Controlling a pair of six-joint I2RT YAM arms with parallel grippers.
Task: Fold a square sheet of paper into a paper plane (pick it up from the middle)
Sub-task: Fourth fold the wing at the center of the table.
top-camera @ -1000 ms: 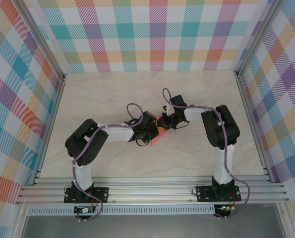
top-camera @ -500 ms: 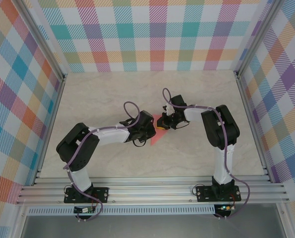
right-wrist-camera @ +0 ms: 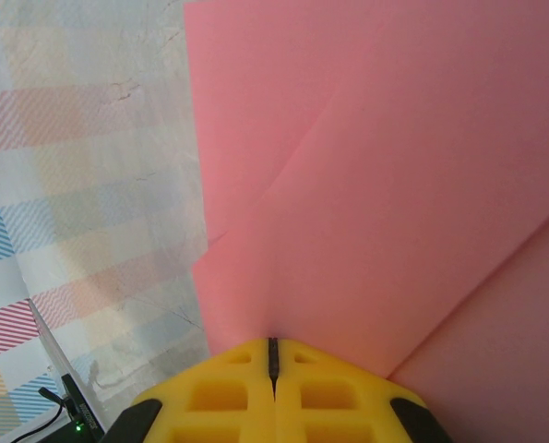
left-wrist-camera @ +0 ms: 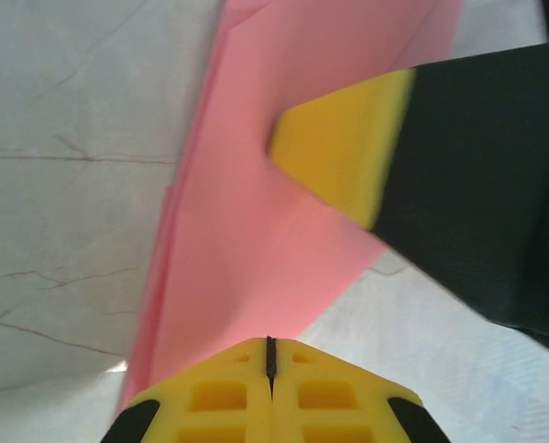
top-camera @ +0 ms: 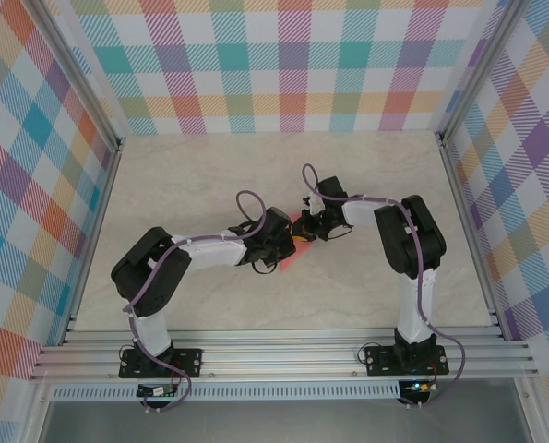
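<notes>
**Left end effector.** The left end effector (left-wrist-camera: pixel 270 355) is standing fully closed, its two yellow fingertips meeting along a single seam with no gap. The tips are bearing on the near edge of the sheet of paper (left-wrist-camera: pixel 256 240). Whether a layer is nipped between them cannot be told. In the left wrist view, one yellow-tipped finger (left-wrist-camera: pixel 348 157) of the opposite arm is reaching in from the right and lying over the pink surface.

**Right end effector.** The right end effector (right-wrist-camera: pixel 274 355) is likewise standing closed, pads together. Its tips are sitting at the edge of the sheet, where several folded layers are converging. Whether it is gripping a layer or only pressing on it cannot be told either.

**Workpiece.** The sheet of paper is no longer lying as a flat square. It is showing overlapping flaps and diagonal creases, and it is tapering toward one end. It is resting on the tabletop (top-camera: pixel 182 175) near the middle, between the two end effectors.

**Arms and surroundings.** In the top view, both arms are reaching inward from their bases on the aluminium rail (top-camera: pixel 283 355). Their wrists are meeting over the sheet. Plaid-patterned walls (top-camera: pixel 292 65) are enclosing the pale, marbled tabletop on three sides.
</notes>
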